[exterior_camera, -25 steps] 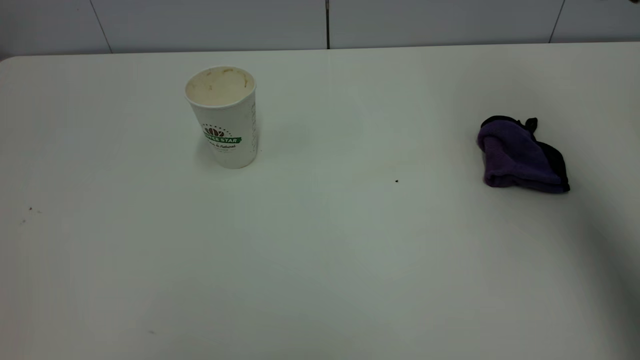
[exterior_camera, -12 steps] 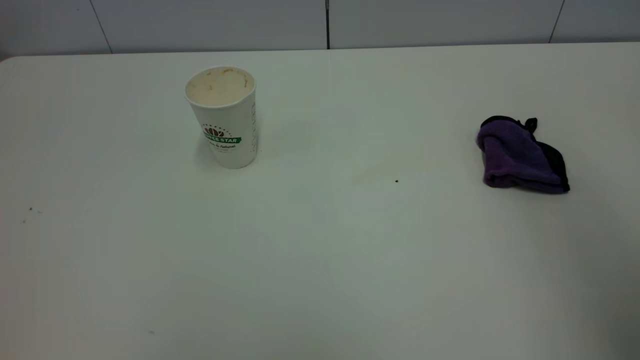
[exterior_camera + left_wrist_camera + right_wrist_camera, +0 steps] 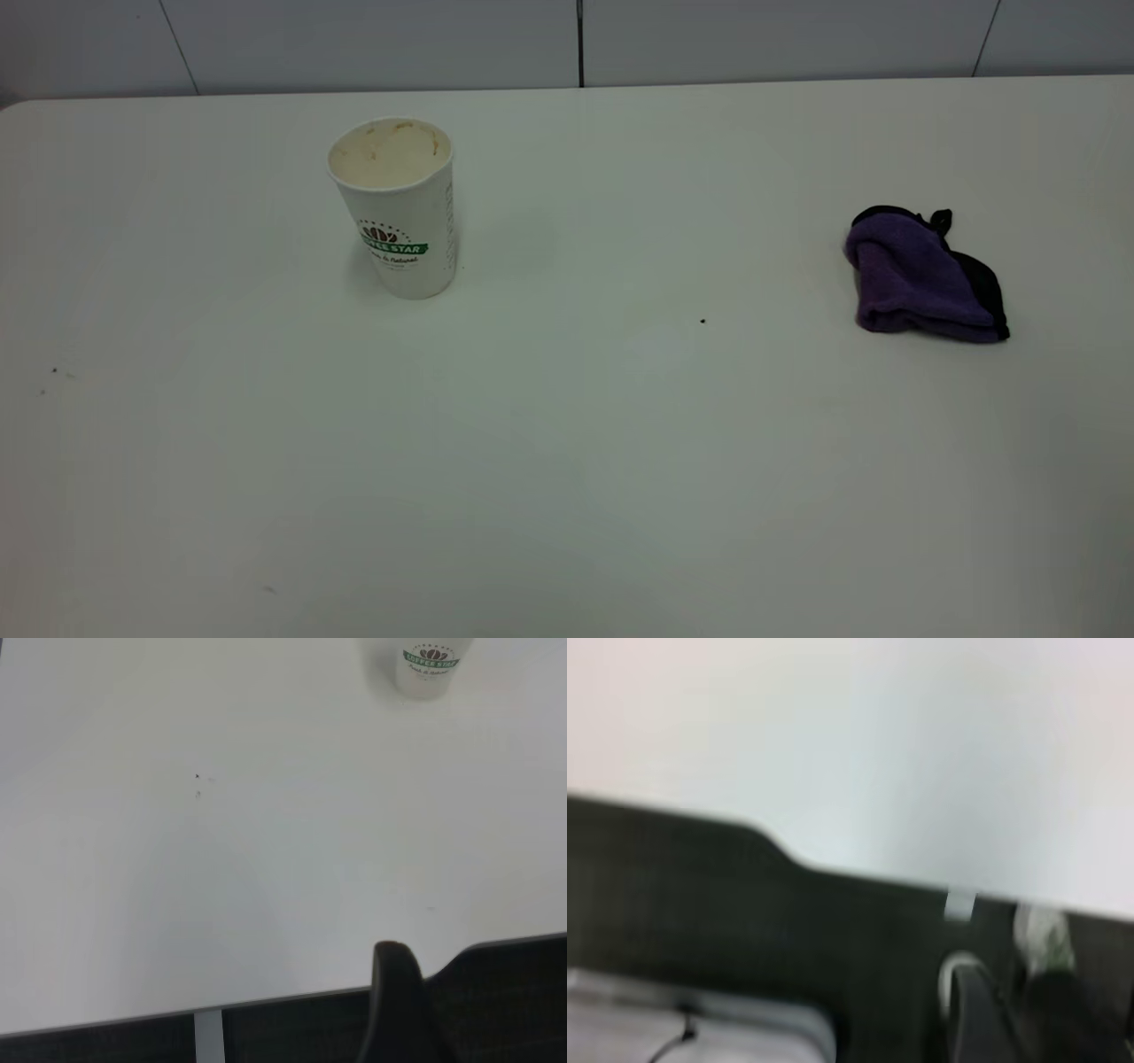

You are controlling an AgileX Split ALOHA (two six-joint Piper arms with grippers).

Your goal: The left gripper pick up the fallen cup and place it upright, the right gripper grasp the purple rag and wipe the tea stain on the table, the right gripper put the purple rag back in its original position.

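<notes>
The cup [image 3: 399,208] stands upright on the white table [image 3: 567,461] at the back left, its green band facing the exterior view and its inside stained tan. The purple rag [image 3: 921,276] lies bunched at the right side, with black edging along its far side. No tea stain shows anywhere on the tabletop. Neither gripper appears in the exterior view. The left gripper [image 3: 399,1010] hangs off the table's near edge, far from the cup [image 3: 430,665]. The right gripper [image 3: 1010,1010] is a dark blur beyond the table's edge.
A tiny black speck [image 3: 702,321] sits mid-table between the cup and the rag. Several faint specks [image 3: 53,372] lie near the left edge. A grey tiled wall [image 3: 576,40] runs behind the table.
A dark shadow at the exterior view's lower right edge has faded away. The cup and the rag have not moved.
</notes>
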